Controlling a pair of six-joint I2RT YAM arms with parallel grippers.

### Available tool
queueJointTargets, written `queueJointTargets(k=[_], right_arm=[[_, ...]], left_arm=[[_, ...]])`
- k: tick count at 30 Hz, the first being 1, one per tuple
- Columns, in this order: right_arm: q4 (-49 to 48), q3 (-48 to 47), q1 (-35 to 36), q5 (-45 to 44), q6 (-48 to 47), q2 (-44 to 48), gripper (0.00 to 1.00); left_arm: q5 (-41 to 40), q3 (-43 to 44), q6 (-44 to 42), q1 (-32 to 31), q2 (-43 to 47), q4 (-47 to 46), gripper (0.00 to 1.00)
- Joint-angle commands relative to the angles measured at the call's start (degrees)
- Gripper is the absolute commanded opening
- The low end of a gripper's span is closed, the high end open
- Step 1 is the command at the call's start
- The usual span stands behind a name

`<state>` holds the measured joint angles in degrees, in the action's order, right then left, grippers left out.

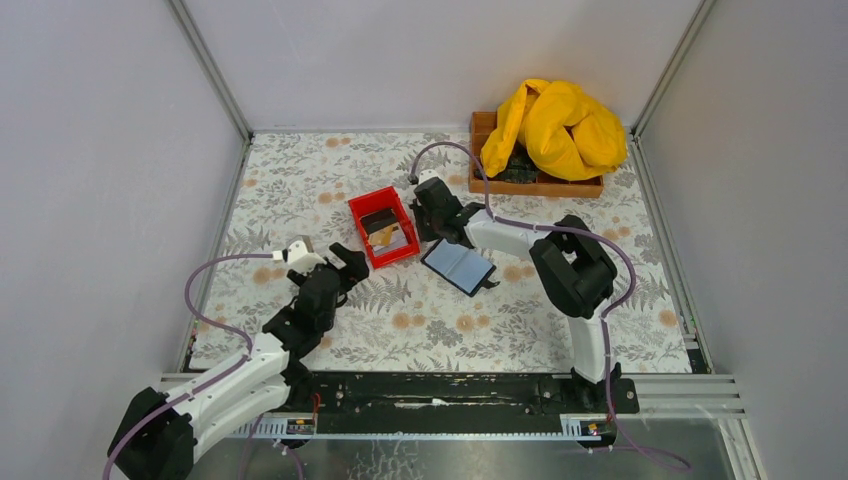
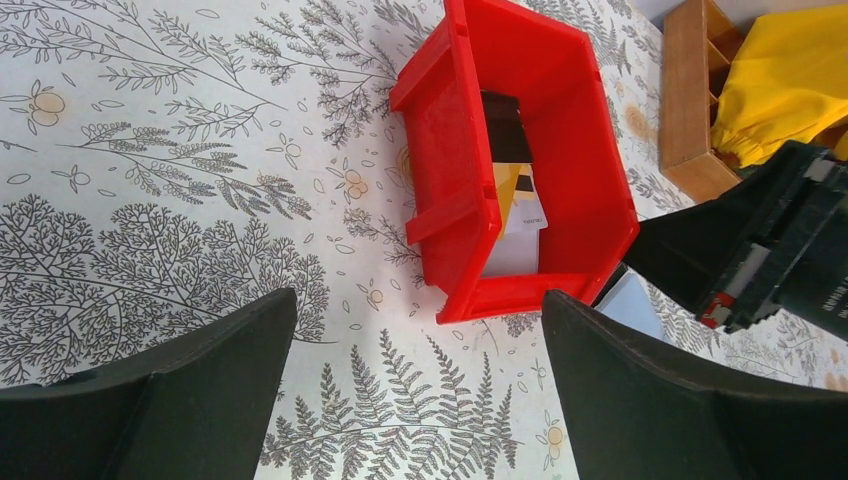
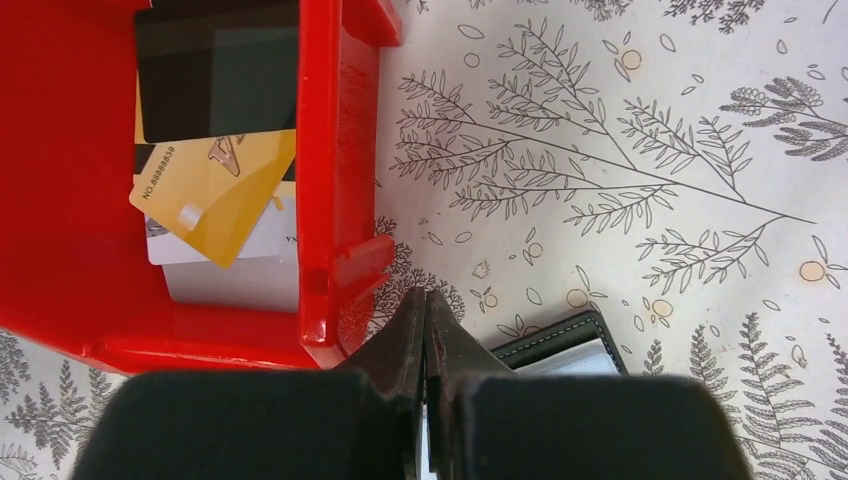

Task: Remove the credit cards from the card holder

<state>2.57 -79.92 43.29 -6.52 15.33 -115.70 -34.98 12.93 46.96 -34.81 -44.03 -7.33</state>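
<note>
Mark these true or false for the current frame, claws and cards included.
1. The credit cards lie in the red bin. True.
2. The left claw is shut. False: it is open and holds nothing.
3. The card holder is folded shut. False: it lies open, just right of the bin in the top view.
4. The right claw is shut. True.
5. The yellow cloth covers the red bin. False: it lies on the wooden tray at the far right.
</note>
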Motion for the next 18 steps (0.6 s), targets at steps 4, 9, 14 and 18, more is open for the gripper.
queueJointTargets(k=[4, 9, 14, 18], right_arm=[[-1.85, -0.23, 0.28, 5.11, 0.44, 1.59, 0.0], [-6.59, 5.39, 0.35, 10.88, 3.0, 5.43, 0.0], [-8.22, 7.56, 0.71, 13.81, 3.91, 7.74, 0.0], [-13.58, 11.16, 0.99, 18.68, 4.29, 10.1, 0.0]], left_arm=[[-1.71, -0.13, -0.73, 0.48, 2.01, -3.74, 1.0], [-1.07, -0.11, -0.72, 0.44, 1.43, -4.5, 1.0], [-0.79, -0.06, -0.73, 0.45, 1.08, -4.71, 1.0], [-0.6, -0.3, -0.9, 0.44, 1.93, -4.83, 1.0]])
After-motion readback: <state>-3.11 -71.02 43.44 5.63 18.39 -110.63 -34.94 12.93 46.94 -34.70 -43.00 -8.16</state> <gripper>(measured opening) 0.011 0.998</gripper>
